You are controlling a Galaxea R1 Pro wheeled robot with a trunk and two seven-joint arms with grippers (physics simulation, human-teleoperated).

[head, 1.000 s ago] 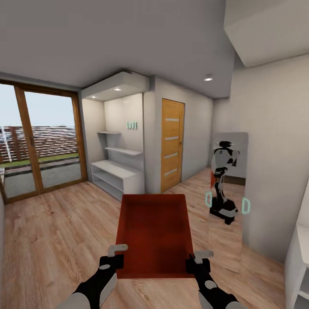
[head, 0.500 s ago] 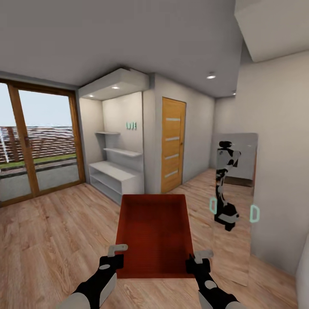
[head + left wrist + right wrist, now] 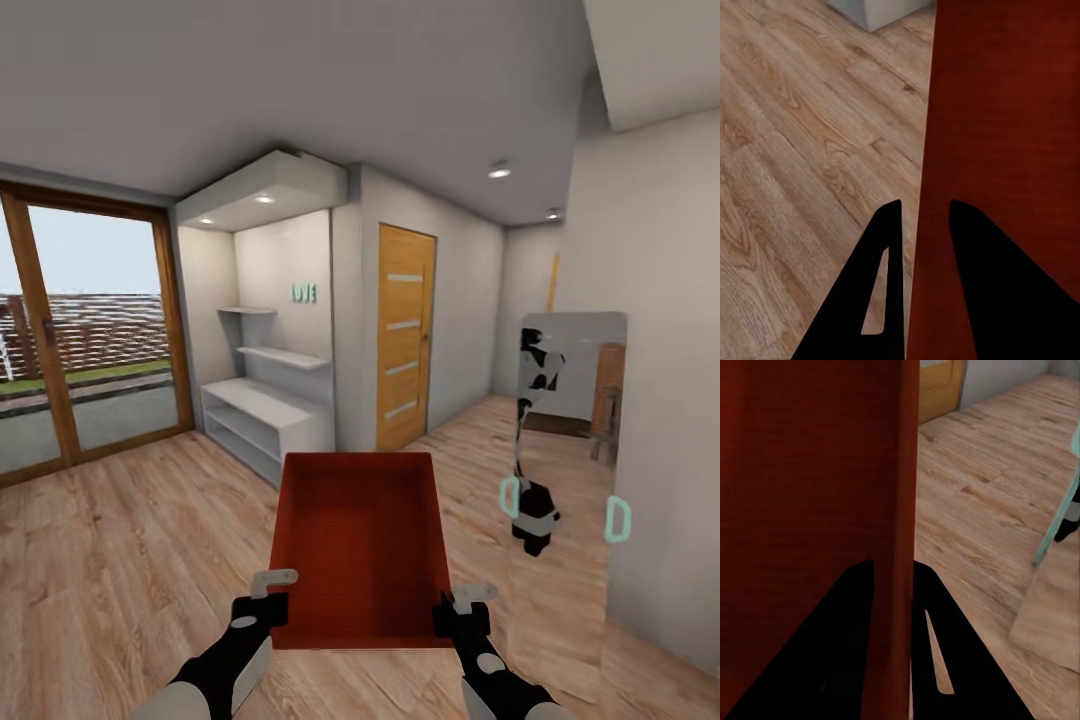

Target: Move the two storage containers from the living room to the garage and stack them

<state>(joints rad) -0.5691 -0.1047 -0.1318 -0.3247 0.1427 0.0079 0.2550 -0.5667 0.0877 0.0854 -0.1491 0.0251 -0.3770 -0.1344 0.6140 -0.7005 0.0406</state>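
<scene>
Carrying one red-orange container (image 3: 360,545) out in front of its chest, the robot has the left pincer (image 3: 268,592) clamped over the near left corner of the rim and the right pincer (image 3: 464,602) clamped over the near right corner. The bin's long axis runs straight away from the body, level, above the wood-plank floor (image 3: 130,540). Both arms are equally near, so any turn toward the wooden door (image 3: 404,335) must likely swing bin and arms together.
</scene>
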